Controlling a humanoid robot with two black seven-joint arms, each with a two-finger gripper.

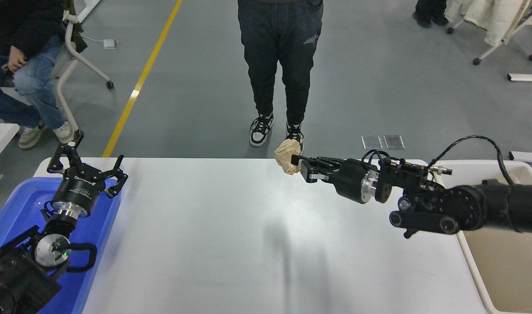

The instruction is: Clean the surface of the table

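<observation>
The white table surface (231,235) fills the lower middle of the head view. My right gripper (297,165) is shut on a crumpled tan paper ball (286,156) and holds it high above the table's far edge, near the middle. Its shadow falls on the tabletop below. My left gripper (86,166) is open and empty, parked over the blue tub at the lower left.
A blue plastic tub (17,209) stands at the table's left end. A beige plastic bin (501,261) stands at the right end, under my right arm. A person (281,65) stands just beyond the far edge. Another person (17,65) sits at the upper left.
</observation>
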